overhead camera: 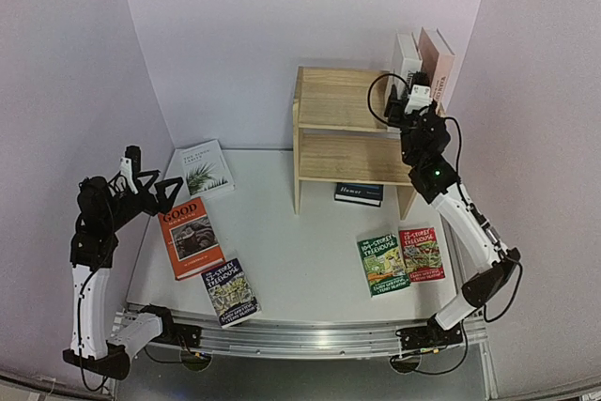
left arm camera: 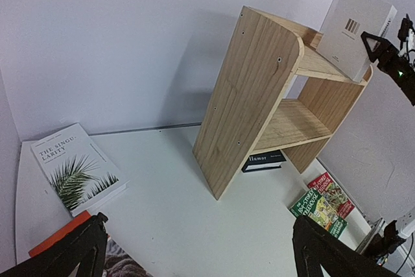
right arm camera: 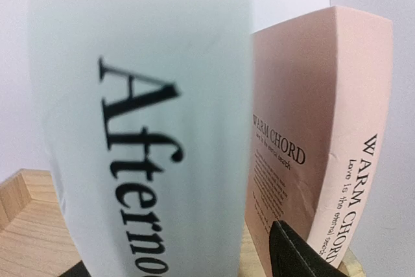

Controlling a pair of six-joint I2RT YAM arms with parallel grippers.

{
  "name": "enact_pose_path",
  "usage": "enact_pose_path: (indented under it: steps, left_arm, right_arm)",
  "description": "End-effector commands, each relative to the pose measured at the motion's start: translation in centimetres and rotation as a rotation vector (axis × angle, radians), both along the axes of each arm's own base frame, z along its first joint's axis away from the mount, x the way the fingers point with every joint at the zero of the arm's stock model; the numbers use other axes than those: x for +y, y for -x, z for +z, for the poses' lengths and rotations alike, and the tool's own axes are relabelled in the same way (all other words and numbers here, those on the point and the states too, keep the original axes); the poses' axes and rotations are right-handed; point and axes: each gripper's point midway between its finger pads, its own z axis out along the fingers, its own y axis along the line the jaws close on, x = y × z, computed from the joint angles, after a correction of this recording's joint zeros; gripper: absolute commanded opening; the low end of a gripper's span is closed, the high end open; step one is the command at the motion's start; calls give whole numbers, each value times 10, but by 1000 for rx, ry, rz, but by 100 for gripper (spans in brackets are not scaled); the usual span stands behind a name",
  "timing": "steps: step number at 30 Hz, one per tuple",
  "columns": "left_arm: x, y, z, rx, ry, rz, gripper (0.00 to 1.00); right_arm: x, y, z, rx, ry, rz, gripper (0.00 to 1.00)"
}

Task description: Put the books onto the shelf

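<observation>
On the wooden shelf's (overhead camera: pixel 338 100) top tier a white book (right arm camera: pixel 149 128) stands upright beside a pink book (right arm camera: pixel 311 147). My right gripper (overhead camera: pixel 413 93) straddles the white book's spine; its right fingertip (right arm camera: pixel 298 254) stands a little off the cover, so the jaws are open. On the table lie a palm-leaf book (overhead camera: pixel 207 168), orange "GOOD" (overhead camera: pixel 191 237), and blue (overhead camera: pixel 230 291), green (overhead camera: pixel 382 264) and red (overhead camera: pixel 422 253) Treehouse paperbacks. Navy "Humor" (overhead camera: pixel 359 193) lies under the shelf. My left gripper (overhead camera: pixel 155 185) hangs wide open and empty at the far left.
White walls close in the table on three sides, and the shelf stands against the back one. A metal rail (overhead camera: pixel 300 335) runs along the near edge between the arm bases. The shelf's lower tier (left arm camera: pixel 292 124) holds nothing.
</observation>
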Motion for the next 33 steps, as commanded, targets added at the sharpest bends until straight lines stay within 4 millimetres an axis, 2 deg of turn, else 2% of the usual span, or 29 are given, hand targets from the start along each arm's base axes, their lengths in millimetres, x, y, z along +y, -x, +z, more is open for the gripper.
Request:
enact_pose_path:
  steps: [1,6,12,16,19,24,29,33]
  left_arm:
    - [-3,-1,5,-15,12,-19,100]
    - [-3,-2,6,-18,10,-14,100]
    - [-3,-1,5,-17,13,-19,100]
    - [-3,-2,5,-15,14,-20,100]
    - [-4,-1,4,-14,12,-20,100]
    - [-5,-1,3,-13,14,-29,100]
    - [-4,1,5,-22,14,-26,100]
    - [-4,3,4,-21,11,-25,100]
  right_arm:
    - [-4,19,15,-22,-34,40,80]
    - [-6,28,11,-9,-50,43,78]
    - [-1,32,7,6,-37,23,63]
    - [-4,35,9,3,-51,12,43]
    - [-9,34,7,8,-33,-25,36]
    - [-4,21,6,23,66,-55,28]
    - [-22,9,-1,30,40,-84,27]
    - [-32,1,3,15,12,-76,28]
